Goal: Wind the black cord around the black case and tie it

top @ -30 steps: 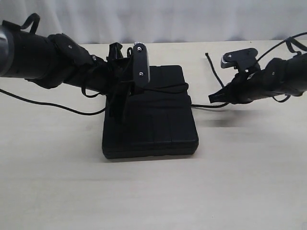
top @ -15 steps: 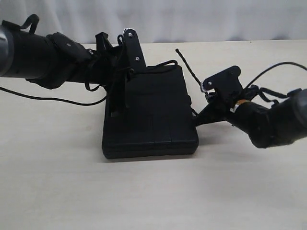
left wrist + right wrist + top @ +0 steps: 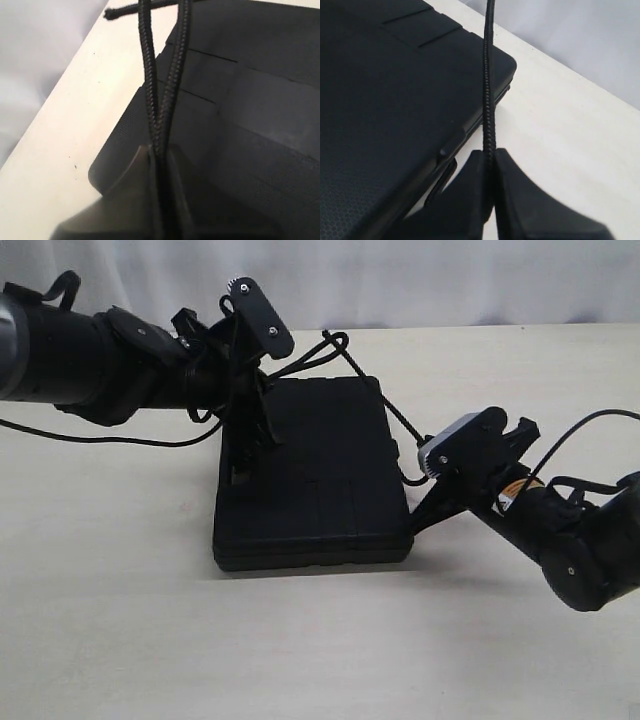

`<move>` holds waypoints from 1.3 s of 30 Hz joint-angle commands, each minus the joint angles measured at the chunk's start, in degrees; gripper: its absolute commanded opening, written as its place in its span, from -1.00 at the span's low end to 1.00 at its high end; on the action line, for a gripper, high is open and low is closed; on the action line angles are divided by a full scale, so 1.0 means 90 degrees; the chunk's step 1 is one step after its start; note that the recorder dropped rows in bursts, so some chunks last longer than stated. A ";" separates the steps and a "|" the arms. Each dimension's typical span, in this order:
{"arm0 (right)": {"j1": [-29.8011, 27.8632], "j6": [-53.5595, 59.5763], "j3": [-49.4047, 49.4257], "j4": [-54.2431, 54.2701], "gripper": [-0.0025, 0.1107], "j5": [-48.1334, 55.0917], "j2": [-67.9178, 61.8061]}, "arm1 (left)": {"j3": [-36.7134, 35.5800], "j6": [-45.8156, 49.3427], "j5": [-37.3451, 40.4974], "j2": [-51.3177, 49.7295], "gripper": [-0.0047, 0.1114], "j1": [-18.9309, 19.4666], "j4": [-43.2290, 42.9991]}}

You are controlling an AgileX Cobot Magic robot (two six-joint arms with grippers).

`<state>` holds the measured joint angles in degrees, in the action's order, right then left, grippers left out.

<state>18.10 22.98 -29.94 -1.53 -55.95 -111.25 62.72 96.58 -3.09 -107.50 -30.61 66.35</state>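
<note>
Your black case (image 3: 330, 490) lies flat on the counter (image 3: 300, 640), long axis running away from the exterior camera. The left claw (image 3: 161, 156), over the case's left side, is clenched on two strands of black cord (image 3: 388, 400). The right claw (image 3: 489, 156), at the case's right edge, pinches one. The exterior view shows the strands crossing above the case's far edge, nearer the left claw.

Pale cream matte counter (image 3: 320, 650) filling the foreground, plain white softly creased backdrop (image 3: 420, 280) along its far edge, even diffuse light, faint soft shadows.
</note>
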 commanded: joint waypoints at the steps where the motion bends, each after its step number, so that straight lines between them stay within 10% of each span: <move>1: 0.0002 0.0036 0.0067 -0.0055 -0.88 -0.0285 0.0038 | 0.0006 -0.0622 0.0080 0.0009 -0.92 0.0118 0.0088; 16: 0.0002 0.0334 0.0067 -0.0578 -0.88 -0.0295 0.0038 | 0.0872 -0.1207 0.2815 -0.0542 -0.92 0.1108 0.0393; 39: 0.0002 0.0820 0.0067 -0.1193 -0.88 -0.0365 0.0038 | 0.0900 0.0954 0.3784 -0.0998 -0.92 0.1874 0.3044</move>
<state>18.10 28.84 -29.62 -10.53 -58.21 -111.25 70.44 102.46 29.95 -115.44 -13.86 91.18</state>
